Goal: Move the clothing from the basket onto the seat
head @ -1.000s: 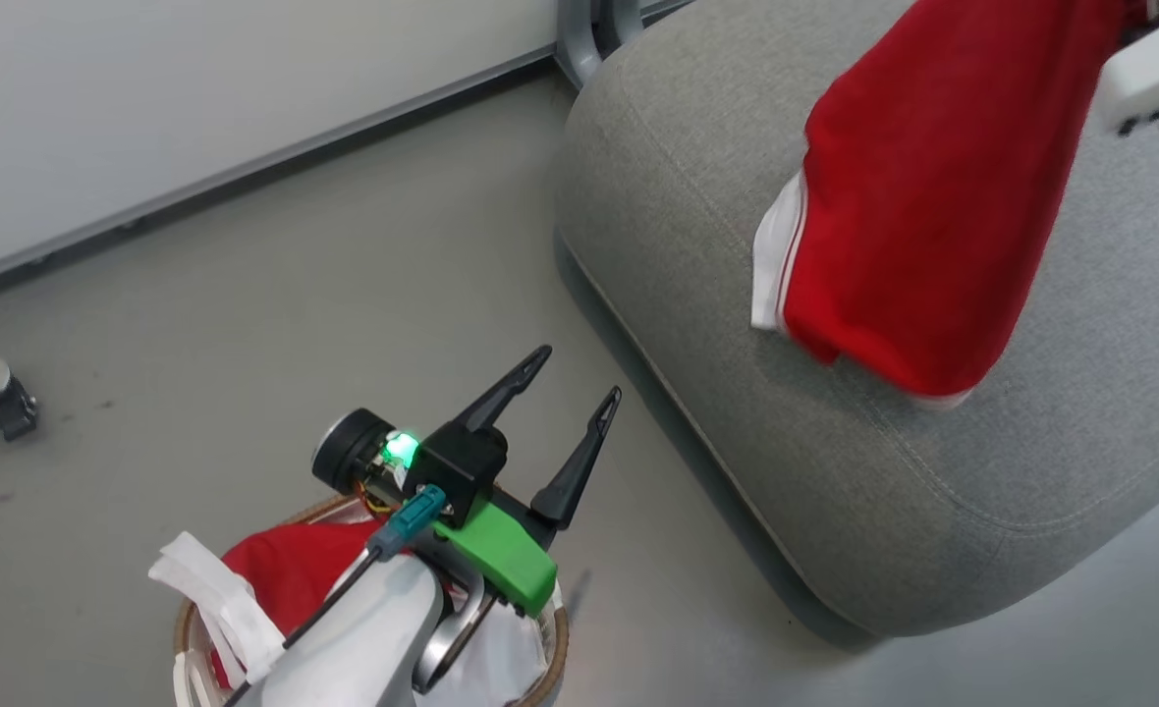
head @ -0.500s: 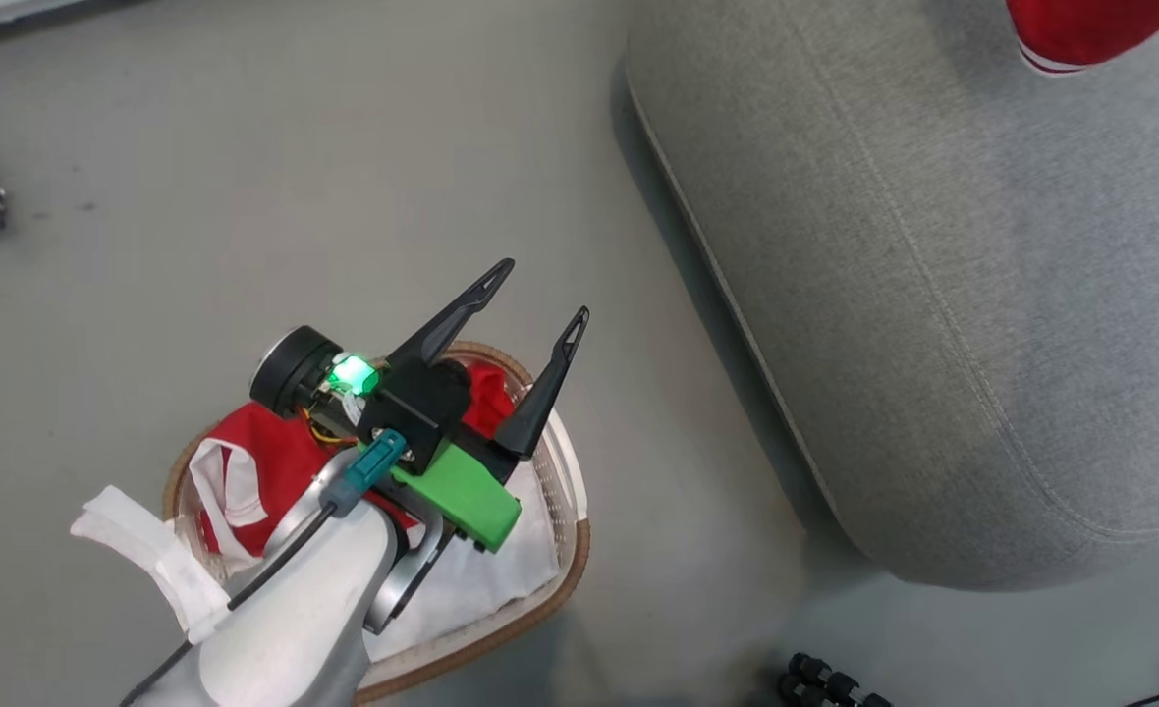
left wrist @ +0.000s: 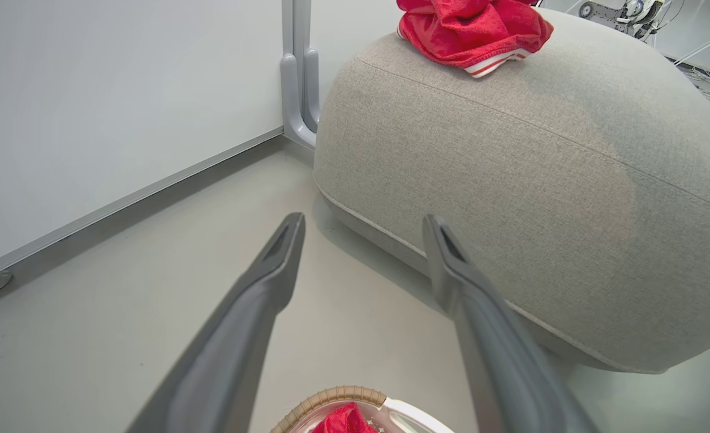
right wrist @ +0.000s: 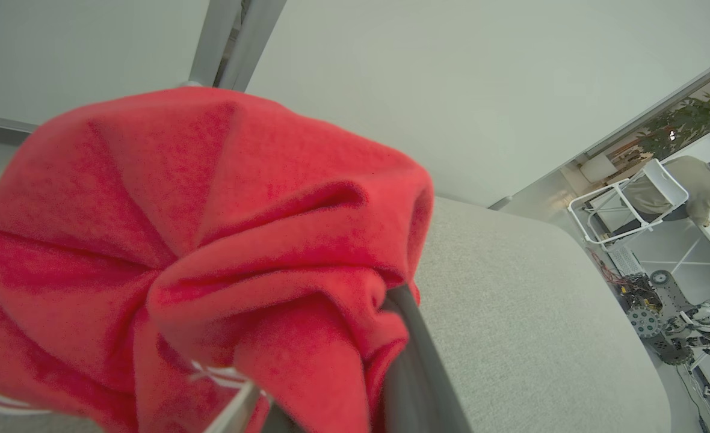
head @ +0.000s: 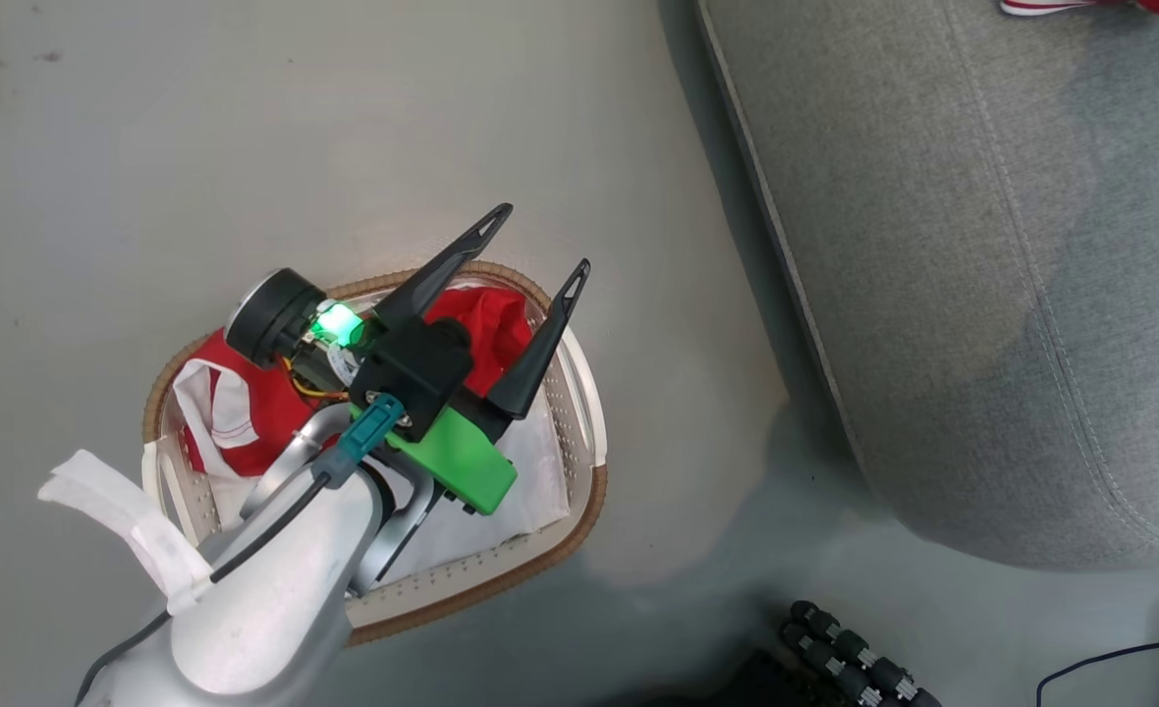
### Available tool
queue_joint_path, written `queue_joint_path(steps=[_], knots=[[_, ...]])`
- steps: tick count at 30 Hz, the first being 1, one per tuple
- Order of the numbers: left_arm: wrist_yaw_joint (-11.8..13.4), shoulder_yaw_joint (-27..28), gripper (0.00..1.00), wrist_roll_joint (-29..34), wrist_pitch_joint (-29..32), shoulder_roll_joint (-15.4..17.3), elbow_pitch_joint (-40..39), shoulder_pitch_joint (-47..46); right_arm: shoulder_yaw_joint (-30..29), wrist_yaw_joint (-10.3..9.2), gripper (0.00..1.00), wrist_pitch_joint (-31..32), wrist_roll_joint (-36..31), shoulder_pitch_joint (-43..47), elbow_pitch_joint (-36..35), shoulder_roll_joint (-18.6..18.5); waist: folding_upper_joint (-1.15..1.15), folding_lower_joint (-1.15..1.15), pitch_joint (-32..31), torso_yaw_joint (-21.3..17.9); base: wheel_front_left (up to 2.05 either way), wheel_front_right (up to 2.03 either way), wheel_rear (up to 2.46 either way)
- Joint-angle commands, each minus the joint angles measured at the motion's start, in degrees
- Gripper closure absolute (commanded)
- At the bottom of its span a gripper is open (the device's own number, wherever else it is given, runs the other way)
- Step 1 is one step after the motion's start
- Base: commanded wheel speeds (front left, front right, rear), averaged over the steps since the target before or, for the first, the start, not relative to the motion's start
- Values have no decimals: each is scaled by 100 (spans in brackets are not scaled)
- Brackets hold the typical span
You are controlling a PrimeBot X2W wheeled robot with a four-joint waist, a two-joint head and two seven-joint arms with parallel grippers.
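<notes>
Clothing (right wrist: pixel 198 240) swathes the right end effector (right wrist: pixel 325 361) at the seat (right wrist: pixel 511 300); its grip I cannot tell. Left end effector (head: pixel 541 239) hangs open over the basket (head: pixel 591 491), probably due to descend for more

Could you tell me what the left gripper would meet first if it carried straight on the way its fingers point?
Probably the seat, low on its near side: the open left gripper frames that edge in its wrist view. Depth is unclear; the floor might come first.
</notes>
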Motion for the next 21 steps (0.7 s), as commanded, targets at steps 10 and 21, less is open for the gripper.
queue_joint_path(steps=[10, 21], knots=[[175, 111, 0, -53, -89, 118, 53, 88, -576, -8, 0, -58, -129, 931, -360, 560, 0, -1, 20, -56, 0, 0, 0], [390, 355, 0, -399, -541, -20, 364, 360, -519, -8, 0, -54, 444, 2337, -1534, 847, 0, -1, -626, 115, 0, 0, 0]])
